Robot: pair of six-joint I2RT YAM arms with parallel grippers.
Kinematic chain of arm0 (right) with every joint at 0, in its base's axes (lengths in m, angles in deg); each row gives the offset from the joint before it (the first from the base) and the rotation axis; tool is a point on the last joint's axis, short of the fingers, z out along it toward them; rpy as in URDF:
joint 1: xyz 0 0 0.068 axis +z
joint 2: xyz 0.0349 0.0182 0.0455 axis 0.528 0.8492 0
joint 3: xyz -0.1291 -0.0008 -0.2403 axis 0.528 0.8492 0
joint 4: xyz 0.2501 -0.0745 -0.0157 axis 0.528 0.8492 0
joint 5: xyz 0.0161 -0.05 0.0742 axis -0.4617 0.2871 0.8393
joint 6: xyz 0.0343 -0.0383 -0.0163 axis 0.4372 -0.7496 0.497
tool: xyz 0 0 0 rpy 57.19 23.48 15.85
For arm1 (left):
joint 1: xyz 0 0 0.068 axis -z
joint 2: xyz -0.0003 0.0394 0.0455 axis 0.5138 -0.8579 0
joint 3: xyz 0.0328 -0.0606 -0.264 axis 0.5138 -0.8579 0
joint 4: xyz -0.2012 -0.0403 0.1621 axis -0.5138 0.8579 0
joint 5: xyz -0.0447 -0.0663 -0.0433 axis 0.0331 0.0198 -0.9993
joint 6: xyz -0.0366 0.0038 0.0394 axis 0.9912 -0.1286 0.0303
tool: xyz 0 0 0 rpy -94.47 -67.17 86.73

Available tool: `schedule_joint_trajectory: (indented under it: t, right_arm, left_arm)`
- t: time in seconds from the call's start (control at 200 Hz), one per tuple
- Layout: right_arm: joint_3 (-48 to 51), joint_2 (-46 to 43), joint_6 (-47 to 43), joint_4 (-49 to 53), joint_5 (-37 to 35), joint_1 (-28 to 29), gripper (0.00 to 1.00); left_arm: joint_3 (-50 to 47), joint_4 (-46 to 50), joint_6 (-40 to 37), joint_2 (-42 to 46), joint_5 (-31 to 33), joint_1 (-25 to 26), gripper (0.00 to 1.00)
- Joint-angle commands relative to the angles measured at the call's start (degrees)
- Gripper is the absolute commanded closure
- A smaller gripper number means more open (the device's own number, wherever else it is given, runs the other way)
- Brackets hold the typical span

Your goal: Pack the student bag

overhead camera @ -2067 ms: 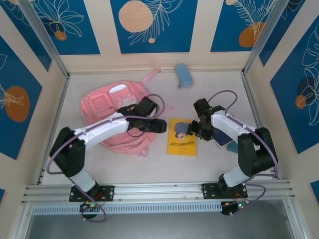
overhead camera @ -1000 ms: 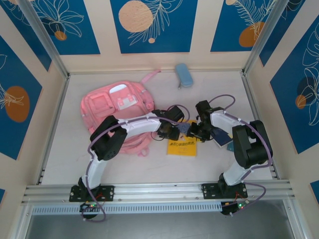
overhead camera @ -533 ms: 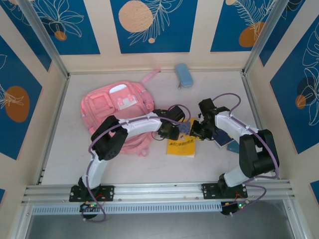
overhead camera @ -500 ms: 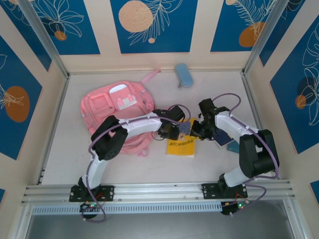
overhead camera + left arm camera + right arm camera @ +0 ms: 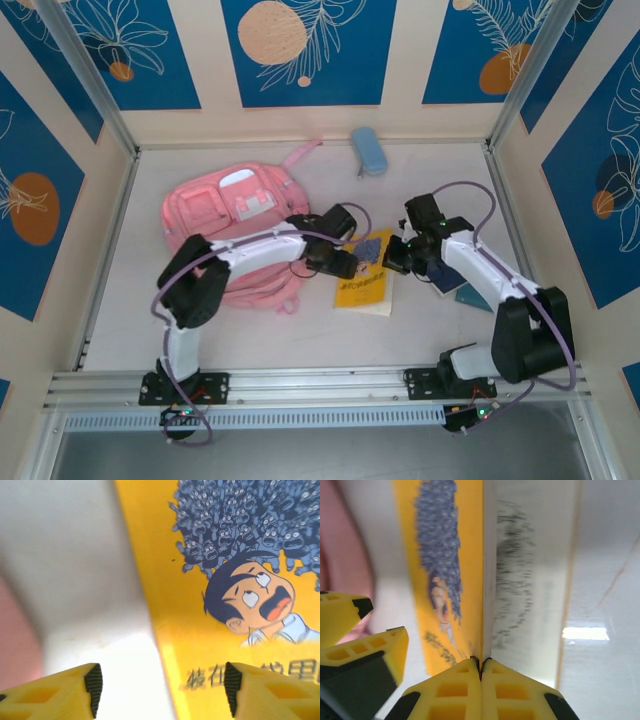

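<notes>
lifted by one edge since a moment ago, the yellow book (image 5: 365, 272) hangs pinched in the right gripper (image 5: 481, 672); the left gripper (image 5: 160, 690), jaws apart, should clamp it squarely before heading to the pink bag (image 5: 225, 225) lying just left.

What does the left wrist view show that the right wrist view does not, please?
Left wrist view: the cover of the yellow book face-on, a cartoon boy under a crowd of faces. Right wrist view: the right gripper shut on the book's edge, an inner page showing. Shared: the book, the open left gripper, the pink student bag and the table.
</notes>
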Motion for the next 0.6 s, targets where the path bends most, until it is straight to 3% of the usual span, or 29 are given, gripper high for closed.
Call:
schedule_joint_trajectory:
  t: [0.0,0.07,0.15,0.365,0.595]
  right_arm:
    - [-0.5,-5.0,-2.1,-3.2,7.0,-0.8,1.00]
    - [-1.2,-7.0,-2.6,-4.4,11.2,-1.1,1.00]
    - [-2.6,-8.8,-2.6,-5.9,16.0,-1.3,1.00]
    - [-5.7,-10.8,1.4,-13.5,27.8,-1.0,1.00]
    - [-8.1,-8.9,7.1,-23.5,36.4,0.3,1.00]
  left_arm:
    - [-3.6,-3.8,0.6,9.3,-6.7,-4.4,0.21]
    - [-7.3,-7.1,1.3,13.8,-10.7,-6.9,0.07]
    - [-12.6,-12.7,1.7,19.2,-16.3,-9.9,0.00]
    - [-23.0,-23.3,10.0,29.3,-25.6,-17.2,0.00]
    - [-29.4,-38.8,23.4,30.1,-36.8,-20.7,0.00]
